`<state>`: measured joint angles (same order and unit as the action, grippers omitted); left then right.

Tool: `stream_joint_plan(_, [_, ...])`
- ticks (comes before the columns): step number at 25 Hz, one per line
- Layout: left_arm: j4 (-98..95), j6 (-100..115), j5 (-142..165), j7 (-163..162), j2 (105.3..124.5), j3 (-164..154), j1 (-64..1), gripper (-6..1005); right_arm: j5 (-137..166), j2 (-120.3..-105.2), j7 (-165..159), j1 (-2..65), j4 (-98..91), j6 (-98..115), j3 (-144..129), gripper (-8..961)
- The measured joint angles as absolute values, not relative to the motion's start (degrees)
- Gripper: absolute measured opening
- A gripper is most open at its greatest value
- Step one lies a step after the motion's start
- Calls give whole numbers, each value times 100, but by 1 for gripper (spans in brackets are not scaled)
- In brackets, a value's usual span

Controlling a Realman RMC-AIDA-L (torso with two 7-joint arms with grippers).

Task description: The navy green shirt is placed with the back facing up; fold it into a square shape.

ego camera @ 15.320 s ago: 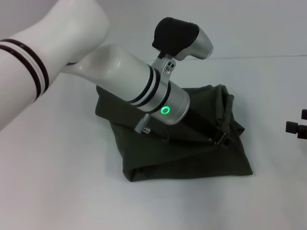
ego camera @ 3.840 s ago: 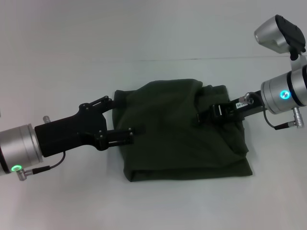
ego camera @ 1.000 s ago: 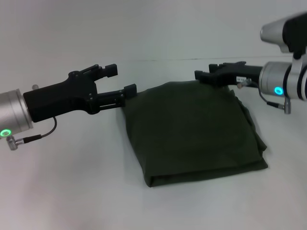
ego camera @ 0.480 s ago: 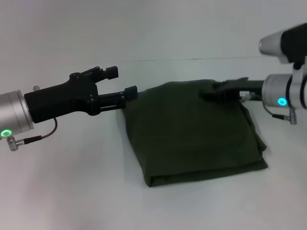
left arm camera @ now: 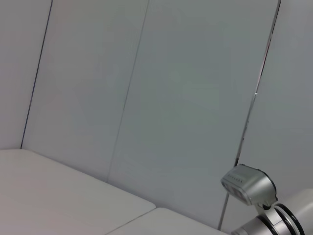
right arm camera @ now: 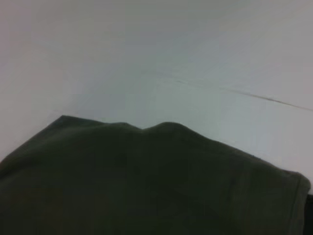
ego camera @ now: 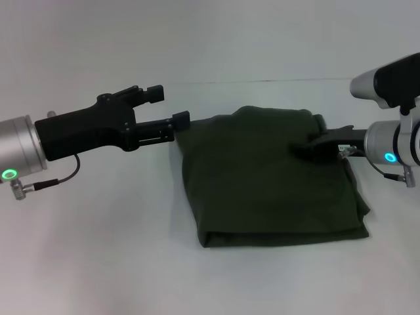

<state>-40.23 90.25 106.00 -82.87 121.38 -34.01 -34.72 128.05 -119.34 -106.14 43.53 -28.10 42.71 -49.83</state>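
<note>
The navy green shirt (ego camera: 262,180) lies folded into a rough square bundle on the white table, plain side up. My left gripper (ego camera: 168,106) hovers at the shirt's far left corner, open, with its lower finger (ego camera: 180,119) well above the cloth edge. From the right, my right gripper (ego camera: 308,144) rests low on the shirt's far right part, dark against the dark cloth. The right wrist view shows the shirt (right arm camera: 146,186) close up, with a raised fold edge against the white table. No part of the shirt appears in the left wrist view.
The white table (ego camera: 98,249) spreads out around the shirt. A pale wall (left arm camera: 146,98) with panel seams rises behind it. The left wrist view also catches the right arm's silver camera housing (left arm camera: 247,183).
My right gripper has dropped from above the shirt's far edge and pulled back to the right, onto the cloth. The shirt's far edge has shifted slightly. The left gripper has risen, moved aside and opened.
</note>
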Motion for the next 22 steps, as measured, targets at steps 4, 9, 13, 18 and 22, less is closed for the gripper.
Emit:
stream_joint_plan(4, [-4014, 9021, 10643, -8347, 12119, -3417, -3506, 932, 12850, -11905, -10834, 4288, -2915, 4497, -4951, 550])
stream_joint_plan(9, [-4004, 9017, 10717, -8479, 12113, -3444, -3487, 932, 12470, -11803, -11178, 3984, -3629, 5518, -4528, 552])
stream_joint_plan(13, [-3940, 9004, 10833, -8849, 12138, -3465, -3473, 933, 12073, -11453, -11570, 3871, -3926, 6779, -4076, 560])
stream_joint_plan(18, [-3617, 8757, 11150, -9539, 12146, -3576, -3494, 933, 11941, -10984, -11918, 3704, -3689, 7789, -3528, 574])
stream_joint_plan(22, [-3556, 8606, 11674, -10662, 12098, -3741, -3622, 933, 11944, -10693, -12235, 3527, -3554, 8346, -3405, 586])
